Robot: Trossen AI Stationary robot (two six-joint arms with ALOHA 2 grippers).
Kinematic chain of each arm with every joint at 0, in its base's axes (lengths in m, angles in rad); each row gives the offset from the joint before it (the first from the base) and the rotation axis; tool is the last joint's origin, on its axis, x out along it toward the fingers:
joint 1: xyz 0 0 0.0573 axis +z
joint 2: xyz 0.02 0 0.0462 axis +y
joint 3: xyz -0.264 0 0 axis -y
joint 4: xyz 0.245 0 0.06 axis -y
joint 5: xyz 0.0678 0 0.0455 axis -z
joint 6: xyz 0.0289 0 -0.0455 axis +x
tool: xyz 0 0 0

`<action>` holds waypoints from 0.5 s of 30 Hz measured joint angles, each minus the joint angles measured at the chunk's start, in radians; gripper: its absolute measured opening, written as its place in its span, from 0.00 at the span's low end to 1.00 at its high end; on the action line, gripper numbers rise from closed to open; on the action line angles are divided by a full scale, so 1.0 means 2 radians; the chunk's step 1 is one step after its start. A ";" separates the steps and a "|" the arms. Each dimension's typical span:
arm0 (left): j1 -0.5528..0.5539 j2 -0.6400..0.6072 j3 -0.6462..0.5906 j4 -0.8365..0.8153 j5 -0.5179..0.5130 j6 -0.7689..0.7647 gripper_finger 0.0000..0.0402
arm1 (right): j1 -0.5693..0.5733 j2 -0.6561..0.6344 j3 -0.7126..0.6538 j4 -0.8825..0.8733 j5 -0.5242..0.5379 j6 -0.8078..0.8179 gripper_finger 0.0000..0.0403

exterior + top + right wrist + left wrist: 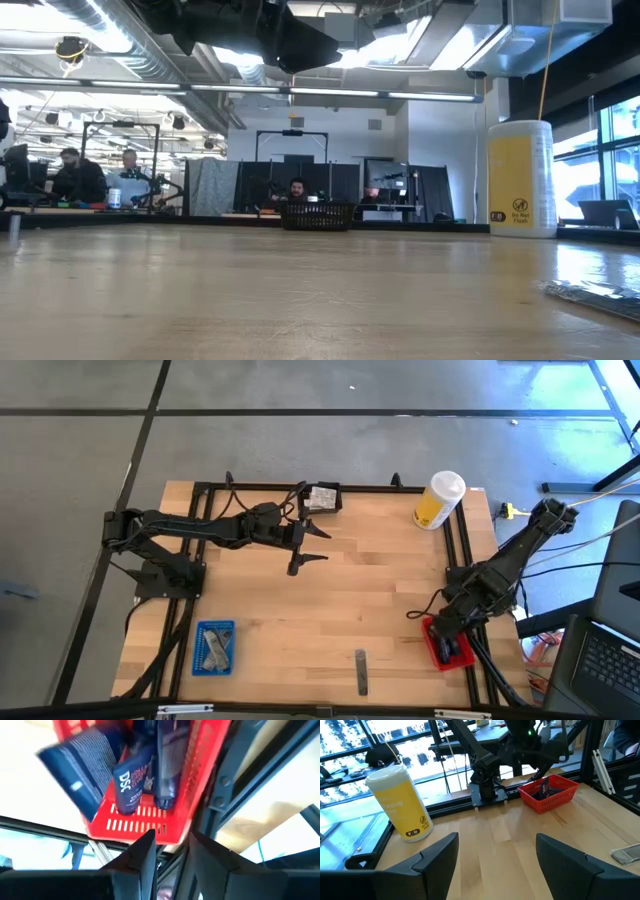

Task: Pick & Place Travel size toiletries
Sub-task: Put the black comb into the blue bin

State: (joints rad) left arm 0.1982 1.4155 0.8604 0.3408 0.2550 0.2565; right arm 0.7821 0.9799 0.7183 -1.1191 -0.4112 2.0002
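Observation:
My left gripper [310, 547] hangs open over the table's far middle, near a black basket [322, 498] that holds silvery sachets. In its wrist view the fingers [495, 850] are spread wide with nothing between them. My right gripper [445, 632] hovers over the red tray [447, 650] at the table's right near corner, open by a narrow gap [170, 845] and holding nothing. Dark tubes [132, 782] lie in the red tray [200, 765], and a dark flat pack [80, 770] sits tilted at its rim. A slim grey stick [361, 672] lies flat near the near edge.
A tall yellow container with a white cap [440, 500] stands at the far right, also seen in the low view [520, 180]. A blue tray [213, 648] with grey items sits at the near left. Black frame rails run along the table's left and right sides. People sit in the room beyond.

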 joint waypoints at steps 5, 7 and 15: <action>0.000 0.000 0.000 0.000 0.000 0.000 0.64 | 0.000 0.000 0.065 -0.076 0.068 -0.010 0.22; 0.000 0.000 0.000 0.000 0.000 0.000 0.64 | 0.000 0.000 0.091 -0.093 0.111 -0.013 0.19; 0.000 0.000 0.000 0.000 0.000 0.000 0.64 | 0.000 0.000 0.154 -0.088 0.383 -0.091 0.04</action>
State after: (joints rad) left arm 0.1983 1.4155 0.8604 0.3406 0.2550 0.2565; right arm 0.7818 0.9798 1.0269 -1.2944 0.3545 1.8176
